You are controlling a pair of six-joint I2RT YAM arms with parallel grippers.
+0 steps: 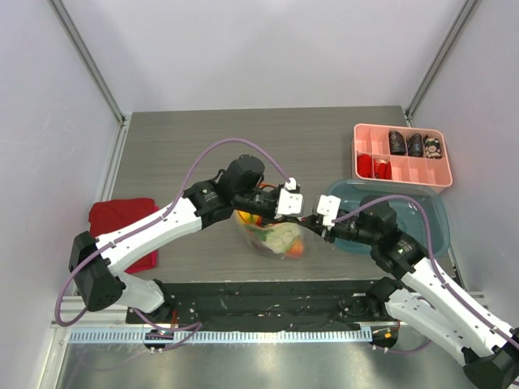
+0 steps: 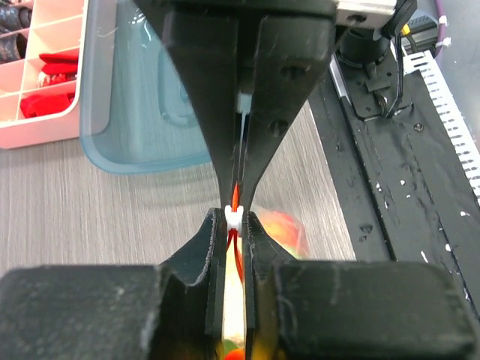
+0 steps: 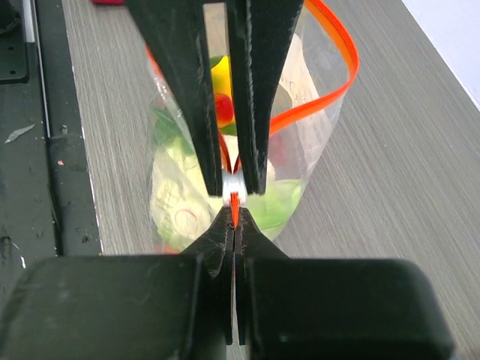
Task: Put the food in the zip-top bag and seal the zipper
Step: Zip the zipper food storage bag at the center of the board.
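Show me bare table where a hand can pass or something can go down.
Free: the far table behind the bag, left of the pink tray. Crowded: the middle, where left gripper and right gripper pinch the zipper, and the right, filled by tray and blue tub.

We recorded the zip-top bag (image 1: pixel 266 243), holding mixed food (image 1: pixel 281 236), on the grey table (image 1: pixel 324 146) between the arms. The left gripper (image 1: pixel 301 211) and the right gripper (image 1: pixel 316 220) met at its upper right edge. A pink tray (image 1: pixel 401 174), a teal tub (image 1: pixel 430 212) and a red cloth (image 1: pixel 122 223) lay apart.
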